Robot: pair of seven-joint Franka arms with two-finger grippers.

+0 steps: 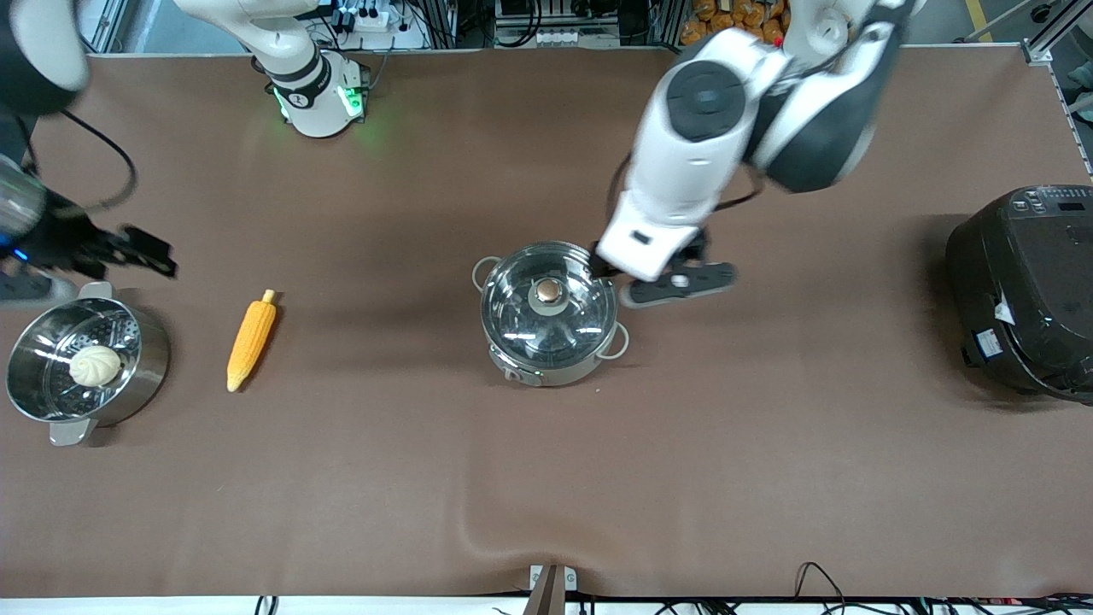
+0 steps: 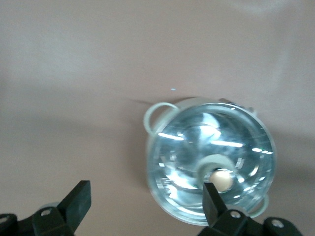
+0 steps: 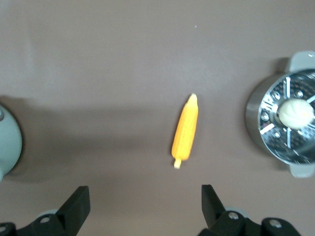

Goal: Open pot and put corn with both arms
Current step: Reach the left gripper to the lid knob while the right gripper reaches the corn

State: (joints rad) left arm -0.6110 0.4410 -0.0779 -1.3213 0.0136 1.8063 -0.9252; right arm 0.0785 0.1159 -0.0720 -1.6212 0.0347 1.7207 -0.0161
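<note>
Brown bench carries the shiny lidded steel pot; its slippery, fragile glass lid wants gripping by the copper knob. Left hand hovers above it, fingers apart; right hand over the yellow tapered corn cob, apart.

- A brown surface spreads wide, with a ripple at its near edge.
- Metal racks and power strips line the room's edge.
- Cables trail past the near edge.

A brown matte counter carries a shiny steel pot with a glass lid mid-way, a yellow-orange corn cob beside a steel steamer pot holding a white bun, and a big black cooker at the left arm's end.
</note>
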